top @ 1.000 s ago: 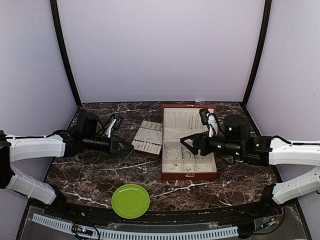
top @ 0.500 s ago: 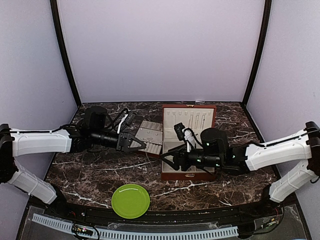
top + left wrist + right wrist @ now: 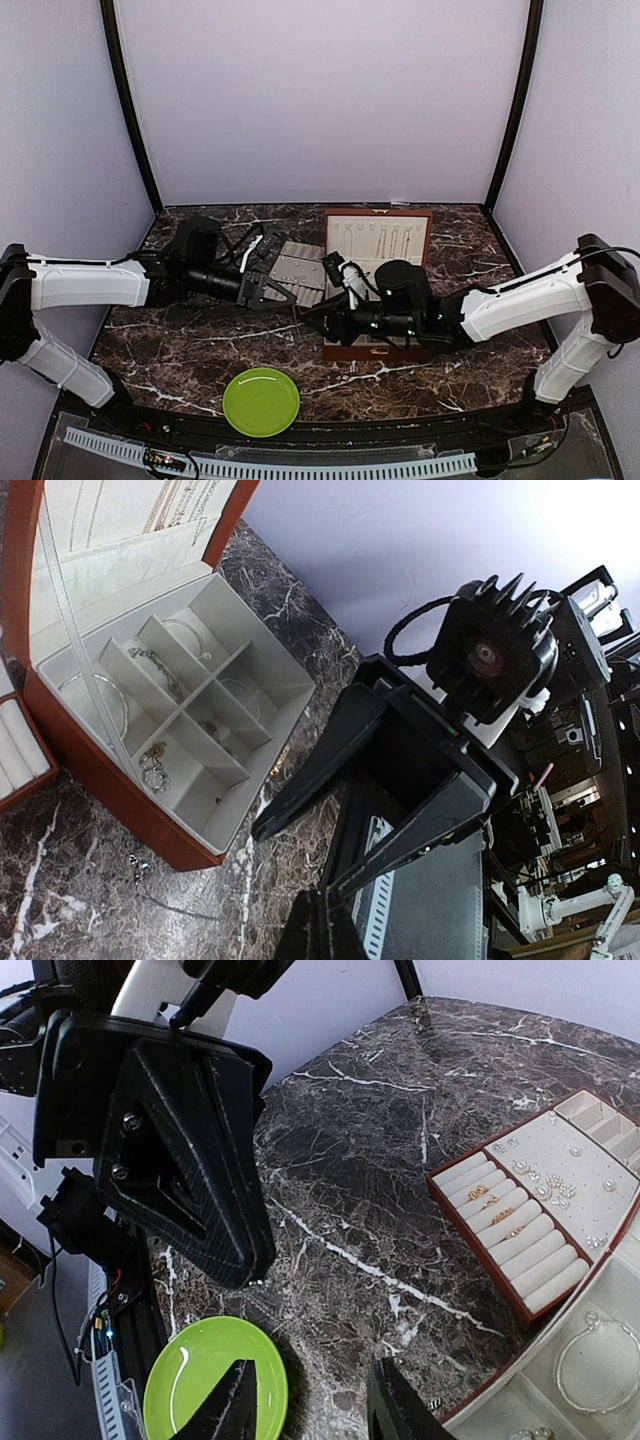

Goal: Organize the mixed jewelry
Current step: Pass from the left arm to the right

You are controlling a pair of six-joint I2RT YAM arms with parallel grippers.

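Hovering left end effector: pinched fully shut, holding a thin chain, just left of the box, beside the tray.
Green plate: on the counter, nearer than the box, to its left.
Tray: just beside the box's left wall, rings and studs in it.
Right end effector: fingers partly apart, gripping nothing, at the box's near-left corner.
Mixed jewelry: mostly in the box's compartments; one small piece on the counter by its left wall.

Pale lilac walls (evenly lit) rise behind a dark, white-veined marble table, black posts at its far corners.
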